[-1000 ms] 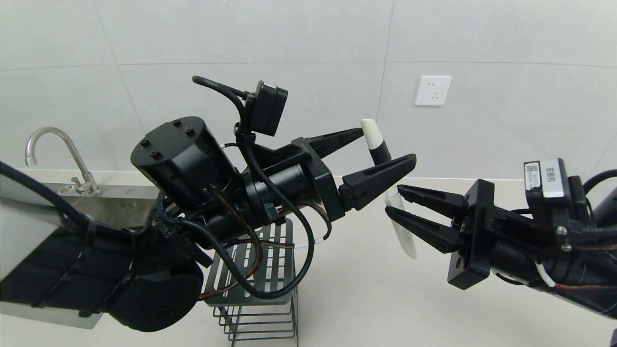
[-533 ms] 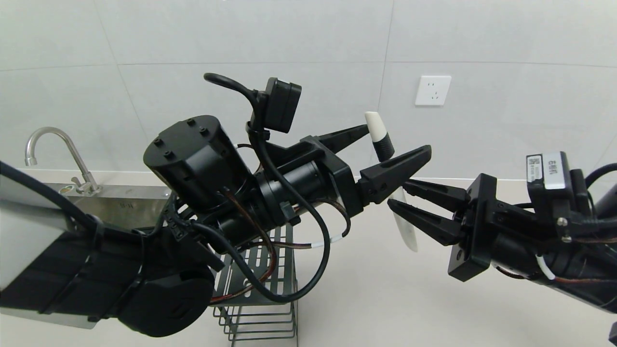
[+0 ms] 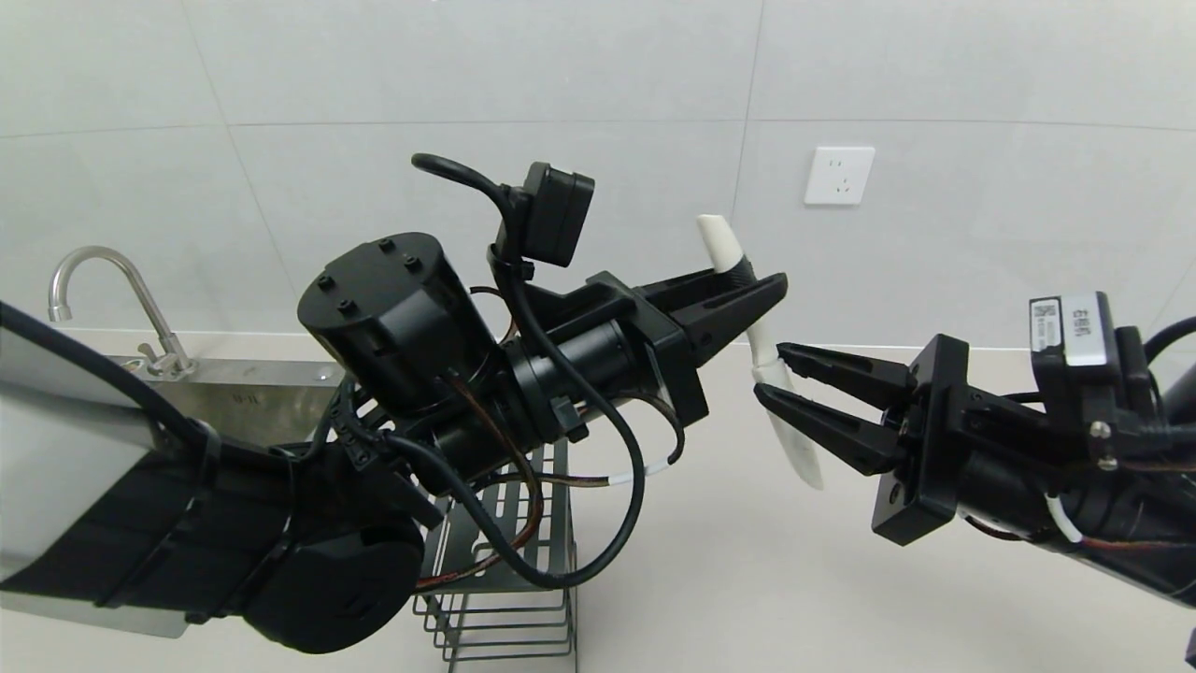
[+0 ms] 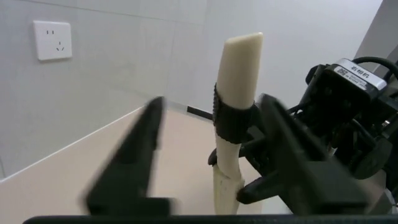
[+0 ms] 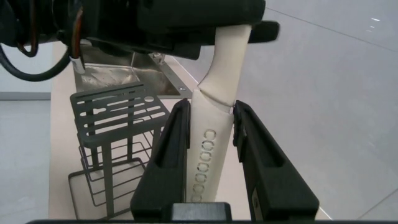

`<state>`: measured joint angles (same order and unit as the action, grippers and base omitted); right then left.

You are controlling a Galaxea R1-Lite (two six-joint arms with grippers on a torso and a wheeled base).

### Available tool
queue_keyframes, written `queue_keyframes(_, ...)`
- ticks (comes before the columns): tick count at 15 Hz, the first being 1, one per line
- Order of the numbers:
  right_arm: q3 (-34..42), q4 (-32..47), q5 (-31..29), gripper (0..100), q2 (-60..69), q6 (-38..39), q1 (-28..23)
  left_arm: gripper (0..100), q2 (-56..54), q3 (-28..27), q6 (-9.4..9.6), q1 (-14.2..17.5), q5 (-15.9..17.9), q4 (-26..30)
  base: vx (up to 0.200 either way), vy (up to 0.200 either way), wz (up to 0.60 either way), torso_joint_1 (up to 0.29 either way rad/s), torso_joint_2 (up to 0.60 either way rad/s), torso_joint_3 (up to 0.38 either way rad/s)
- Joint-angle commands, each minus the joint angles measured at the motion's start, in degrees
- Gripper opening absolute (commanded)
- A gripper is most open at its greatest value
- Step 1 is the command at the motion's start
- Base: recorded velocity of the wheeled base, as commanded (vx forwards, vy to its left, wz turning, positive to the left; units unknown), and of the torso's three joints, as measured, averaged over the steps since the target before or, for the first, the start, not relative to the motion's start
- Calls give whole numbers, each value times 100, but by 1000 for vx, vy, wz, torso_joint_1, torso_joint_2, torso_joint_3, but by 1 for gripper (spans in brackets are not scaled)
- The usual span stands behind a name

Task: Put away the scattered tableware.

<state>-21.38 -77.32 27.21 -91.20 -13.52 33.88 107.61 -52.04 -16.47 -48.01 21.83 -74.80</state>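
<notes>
Pinching one white, black-banded utensil (image 3: 762, 353), the right end effector (image 3: 771, 371) is closed on it; whether the left end effector (image 3: 761, 276) grips it is unclear.

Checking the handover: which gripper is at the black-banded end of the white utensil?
The left gripper; the right gripper clamps the utensil's perforated lower part.

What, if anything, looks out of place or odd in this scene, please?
The white utensil hangs tilted in mid-air, clamped in the right tool, with the left tool straddling its handle. At the handle joint it looks slightly kinked. Nothing else stands out.
</notes>
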Motion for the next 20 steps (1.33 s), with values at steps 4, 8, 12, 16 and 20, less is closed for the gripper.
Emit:
queue_keyframes(4, -77, 7, 12, 100, -3, 16, 22, 0, -38, -8, 12, -86, 14, -52, 0, 0, 0, 0, 0, 0)
queue_keyframes(8, 547, 7, 12, 100, 348, -10, 5, 0, -73, 10, 21, 28, -4, -26, 0, 0, 0, 0, 0, 0)
queue_keyframes(12, 1418, 60, 12, 100, 1588, -2, -1120, 0, -223, 107, 144, 125, -21, -26, 0, 0, 0, 0, 0, 0)
queue_keyframes(16, 2129, 543, 100, 0, 3697, 25, -2210, 0, -486, 177, 364, 503, -21, -52, 0, 0, 0, 0, 0, 0)
queue_keyframes(20, 2138, 2538, 65, 0, 5850, -2, -2720, 0, -759, 194, 452, 643, -21, -140, 0, 0, 0, 0, 0, 0)
